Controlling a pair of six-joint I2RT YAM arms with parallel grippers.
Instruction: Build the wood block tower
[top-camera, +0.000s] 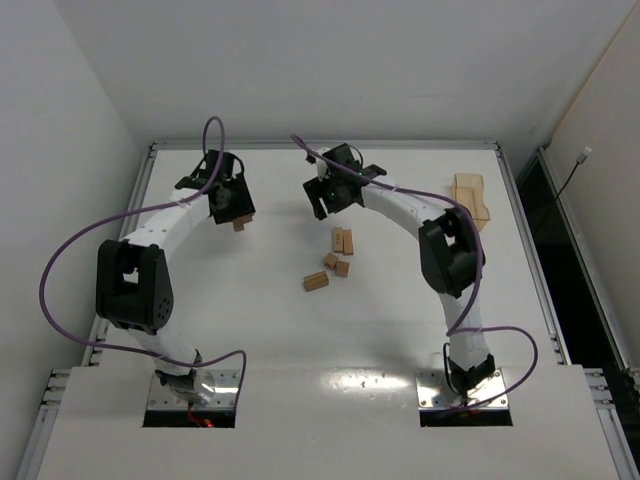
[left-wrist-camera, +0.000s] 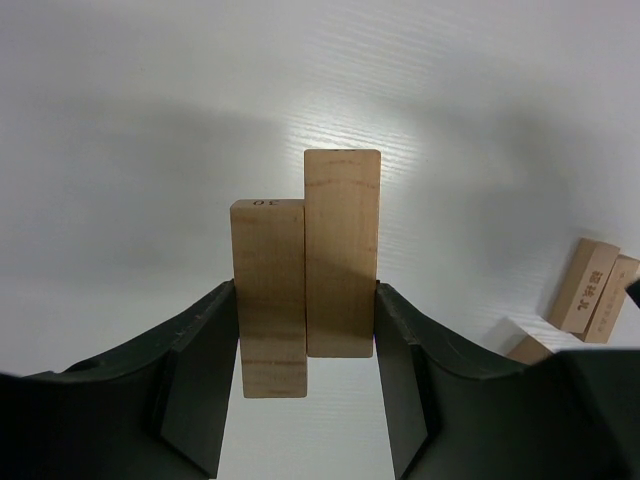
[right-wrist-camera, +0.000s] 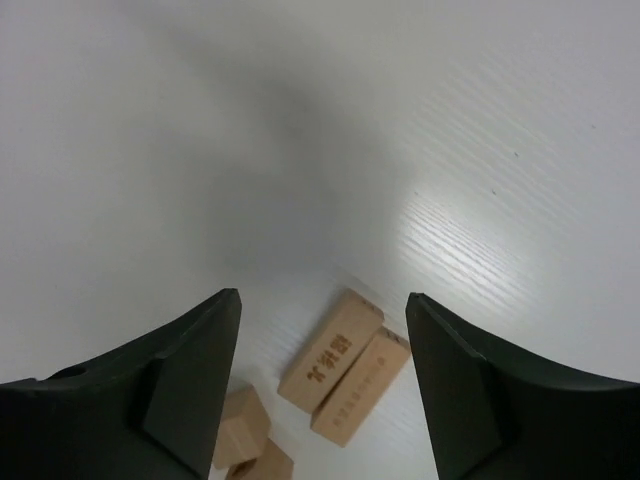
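My left gripper is shut on two long wood blocks held side by side, a left one and a right one that reaches further out. In the top view this gripper hangs over the table's far left with the blocks poking out below. My right gripper is open and holds nothing; it is seen from above just behind the loose blocks. Beneath it two bars lie flat side by side, with two cube-like blocks beside them. No tower is in view.
Mid-table lie the pair of bars, two small cubes and another bar. A translucent tan tray sits at the far right. The table's raised rim runs along the back.
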